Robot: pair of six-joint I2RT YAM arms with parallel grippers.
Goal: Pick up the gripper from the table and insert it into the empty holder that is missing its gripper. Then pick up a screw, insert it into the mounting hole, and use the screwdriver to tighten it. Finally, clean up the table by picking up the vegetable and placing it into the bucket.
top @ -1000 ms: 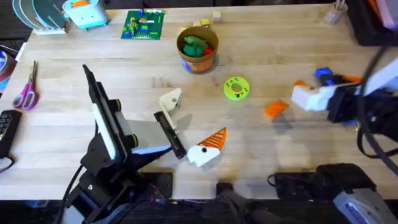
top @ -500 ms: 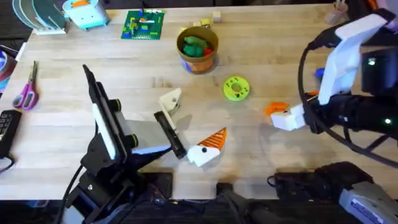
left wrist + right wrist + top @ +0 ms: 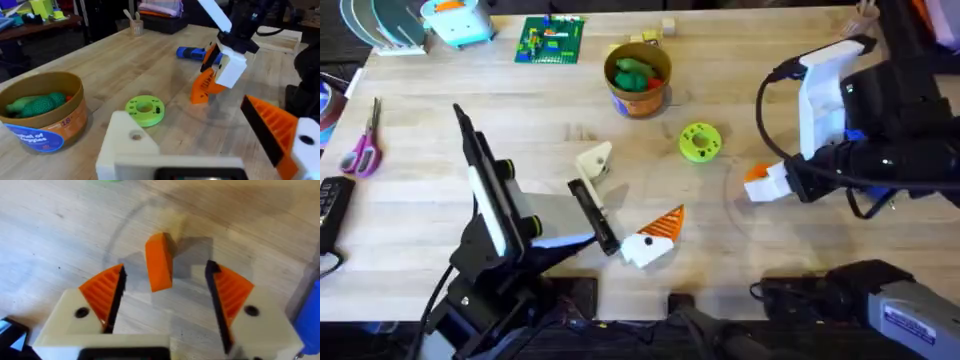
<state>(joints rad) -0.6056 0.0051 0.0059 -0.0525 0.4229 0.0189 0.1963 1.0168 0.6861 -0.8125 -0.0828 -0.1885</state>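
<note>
2 fingers of right gripper [image 3: 162, 305] spread wide around the orange block [image 3: 159, 262] on table [image 3: 440, 210], not touching. Left gripper [image 3: 620, 215] gapes, empty, by holder [image 3: 594, 160].

Hardly any lettering could be read on the table.

The bucket [image 3: 42, 117], off to one side of the left gripper [image 3: 210, 150] and well apart from the right gripper [image 3: 165, 307], carried a blue band [image 3: 31, 138] around its lower wall with white print on it, and a few dark characters stood on the brown wall just beside that band; the print read in part "of Veggies", and the dark characters "18". Nothing else on the gripper fingers or the table [image 3: 440, 90] showed legible marks.
</note>
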